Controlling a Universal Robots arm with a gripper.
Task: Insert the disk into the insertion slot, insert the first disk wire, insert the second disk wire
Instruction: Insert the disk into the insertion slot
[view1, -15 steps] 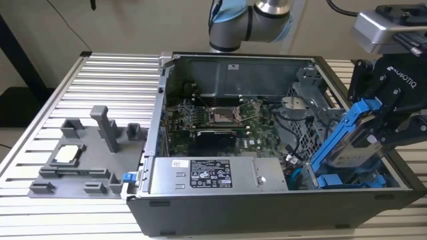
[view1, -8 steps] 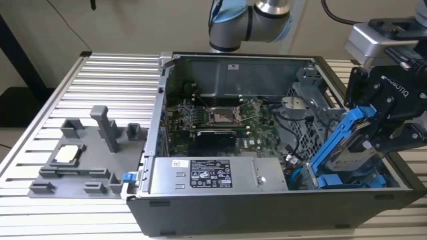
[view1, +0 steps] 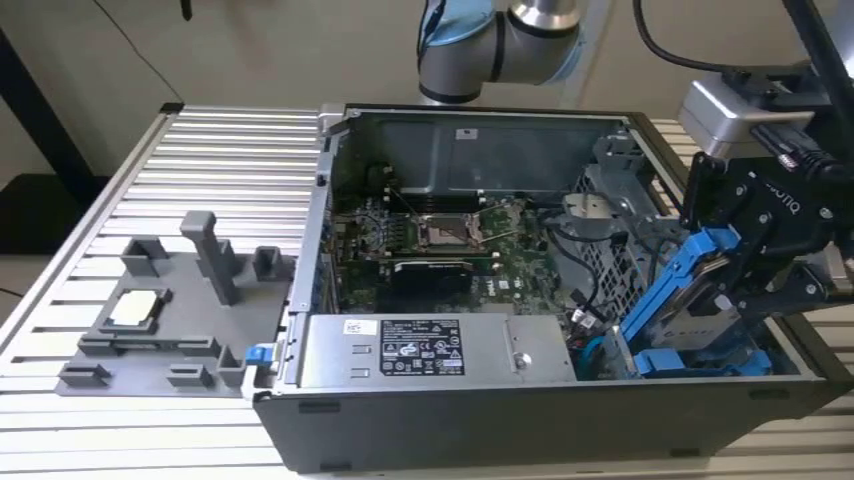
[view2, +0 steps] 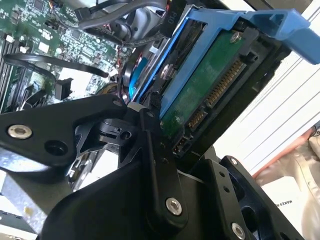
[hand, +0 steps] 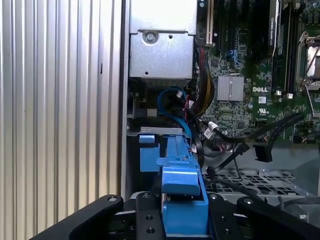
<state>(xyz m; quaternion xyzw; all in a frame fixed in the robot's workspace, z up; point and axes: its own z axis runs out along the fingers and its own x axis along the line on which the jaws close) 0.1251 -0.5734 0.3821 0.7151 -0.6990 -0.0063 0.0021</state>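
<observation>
With claw pinches the tilted disk just above the other blue-framed drive in the computer case

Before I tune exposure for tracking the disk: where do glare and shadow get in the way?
Exterior view: even light, though the bay below the disk, gripped by the pincer, sits in shadow. Second wrist view: the ribbed table beyond the disk is washed out, the pincer's links near-black. First wrist view: bright table, dark bay.
</observation>
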